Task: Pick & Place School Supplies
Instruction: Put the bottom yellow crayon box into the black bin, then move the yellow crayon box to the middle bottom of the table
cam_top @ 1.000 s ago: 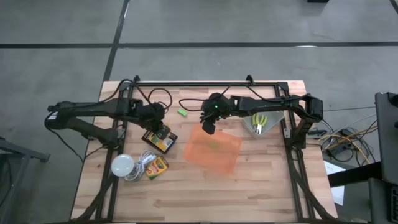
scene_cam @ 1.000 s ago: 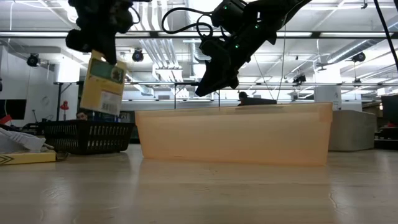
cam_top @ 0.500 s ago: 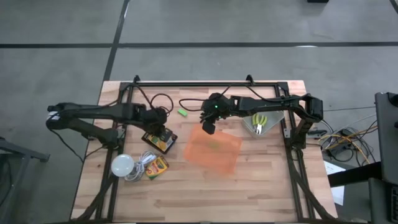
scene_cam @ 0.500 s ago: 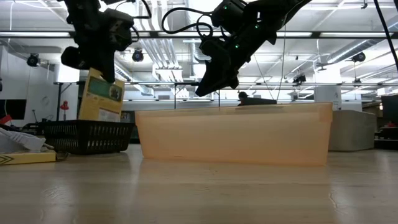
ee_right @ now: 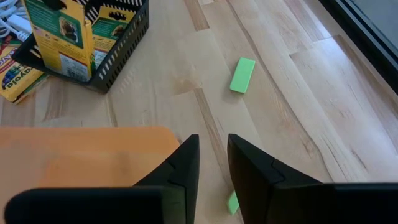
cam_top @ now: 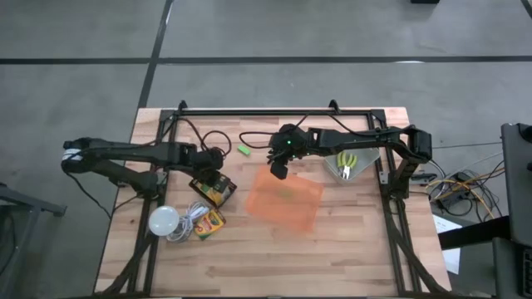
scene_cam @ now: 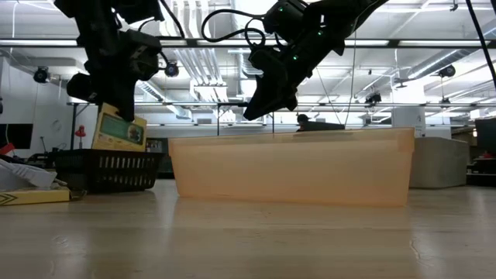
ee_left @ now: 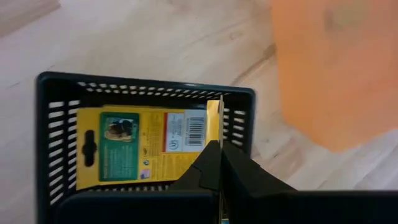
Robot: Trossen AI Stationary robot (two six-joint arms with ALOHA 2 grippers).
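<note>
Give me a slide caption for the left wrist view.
Left gripper lowers a crayon box into the black basket.

An orange translucent tray [cam_top: 285,204] lies near the middle of the wooden table [cam_top: 332,249]. To its left stands a small black mesh basket [cam_top: 213,188]. A white round bulb [cam_top: 163,220] with cord sits at the near left.
</note>
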